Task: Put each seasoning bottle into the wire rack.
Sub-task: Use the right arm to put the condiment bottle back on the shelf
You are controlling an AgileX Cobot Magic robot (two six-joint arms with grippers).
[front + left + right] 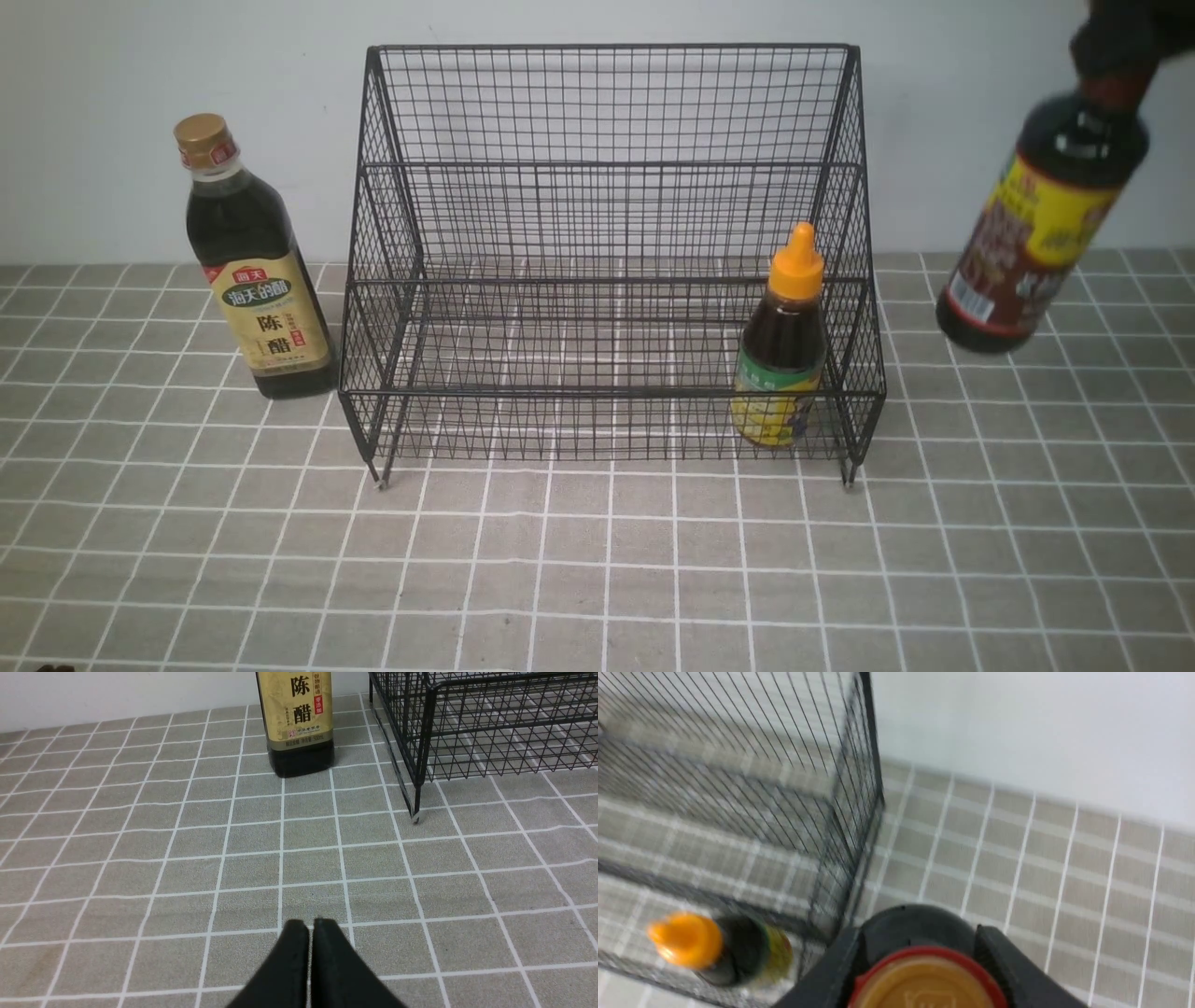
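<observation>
With the short orange-nozzled bottle (pixel 782 355) inside the black wire-mesh rack (pixel 607 112), the right gripper (pixel 922 952) clamps the brown-capped, yellow-red-labelled bottle (pixel 1041 243) aloft right of it, while the gold-capped, beige-labelled bottle (pixel 254 280) stands left of it and the left gripper (pixel 310 933) is closed, empty.

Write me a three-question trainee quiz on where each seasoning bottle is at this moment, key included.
1. True or false: the orange-nozzle bottle stands inside the wire rack.
2. Fill in: the gold-capped bottle stands upright outside the rack, on the robot's ___ side.
3. Which bottle do the right arm's jaws hold off the table, tilted? A gold-capped bottle; B orange-nozzle bottle; C brown-capped bottle.
Key: 1 true; 2 left; 3 C.
</observation>
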